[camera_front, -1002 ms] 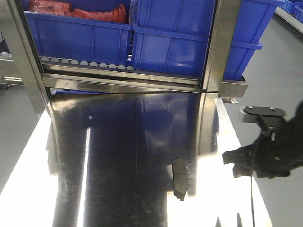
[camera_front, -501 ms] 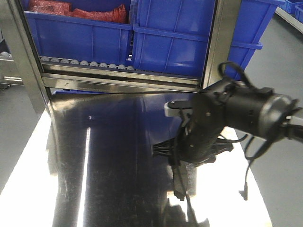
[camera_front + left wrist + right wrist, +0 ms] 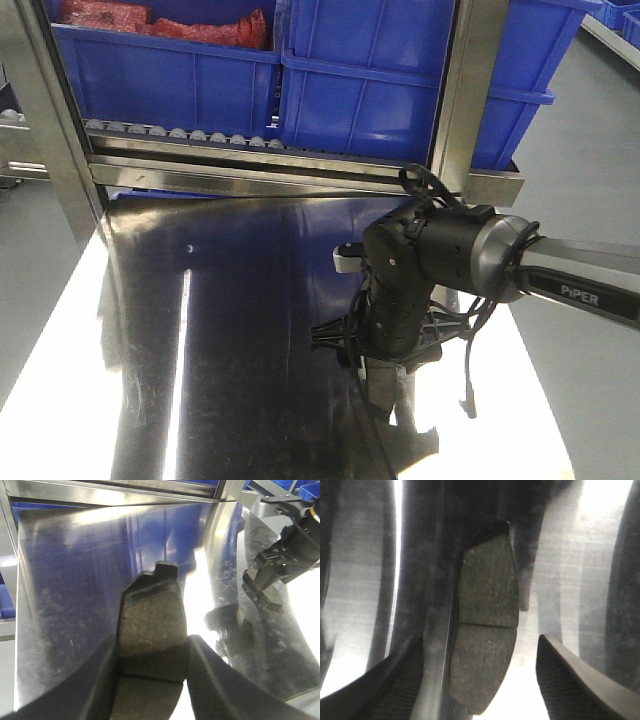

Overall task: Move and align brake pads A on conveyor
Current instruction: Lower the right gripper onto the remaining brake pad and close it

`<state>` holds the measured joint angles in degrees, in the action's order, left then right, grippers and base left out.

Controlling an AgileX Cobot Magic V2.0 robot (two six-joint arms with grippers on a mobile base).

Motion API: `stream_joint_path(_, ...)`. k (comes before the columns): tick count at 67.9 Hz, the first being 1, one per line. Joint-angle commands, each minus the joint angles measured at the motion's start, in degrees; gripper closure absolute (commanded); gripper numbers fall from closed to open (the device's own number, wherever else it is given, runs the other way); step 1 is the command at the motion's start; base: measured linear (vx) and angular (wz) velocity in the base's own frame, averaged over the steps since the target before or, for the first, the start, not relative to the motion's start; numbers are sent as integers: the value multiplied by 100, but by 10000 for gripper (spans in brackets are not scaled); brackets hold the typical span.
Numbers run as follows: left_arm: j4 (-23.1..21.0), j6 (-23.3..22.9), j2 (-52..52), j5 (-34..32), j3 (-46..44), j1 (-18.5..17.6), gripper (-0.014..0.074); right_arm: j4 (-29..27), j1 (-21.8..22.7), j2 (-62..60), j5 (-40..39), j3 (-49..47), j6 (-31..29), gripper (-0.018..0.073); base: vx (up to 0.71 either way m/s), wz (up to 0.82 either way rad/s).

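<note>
A dark grey brake pad [image 3: 485,630] lies flat on the shiny steel conveyor [image 3: 240,330]. My right gripper [image 3: 480,645] hangs open over it, one finger on each side and neither touching. From the front, the right gripper [image 3: 381,366] and its wrist cover only the far end of that pad [image 3: 386,396]. My left gripper [image 3: 152,650] is shut on a second brake pad [image 3: 150,615], gripped across its middle groove, tab end pointing away. The left wrist view also shows the right gripper [image 3: 267,575] above the lying pad [image 3: 271,600].
Blue bins [image 3: 370,90] stand on a roller rack at the back of the conveyor; the left bin [image 3: 160,70] holds red parts. Steel posts [image 3: 468,90] rise at the back right and back left. The conveyor's right edge [image 3: 540,400] is close to the right arm.
The right arm has swung in from the conveyor's right edge to the left and come down over the lying pad, which has not moved.
</note>
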<state>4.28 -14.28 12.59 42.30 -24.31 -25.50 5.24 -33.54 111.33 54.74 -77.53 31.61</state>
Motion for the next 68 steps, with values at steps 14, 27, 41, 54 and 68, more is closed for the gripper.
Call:
stream_joint_path(14, 6, -23, 53, -526, -162, -32, 602, 222, 43, 23, 62, -391, 23, 85, 0, 0)
stream_joint_path(27, 6, -23, 53, -526, -162, -32, 602, 222, 43, 107, 69, -428, 23, 85, 0, 0)
stream_joint_path(41, 6, -23, 53, -526, -162, -32, 602, 132, 43, 171, 76, -428, 16, 107, 0, 0)
stream_joint_path(54, 6, -23, 53, -526, -162, -32, 602, -16, 43, 171, 80, -428, -21, 270, 0, 0)
stream_joint_path(68, 6, -23, 53, -526, -162, -32, 602, 300, 43, 129, 92, -428, -16, 552, 0, 0)
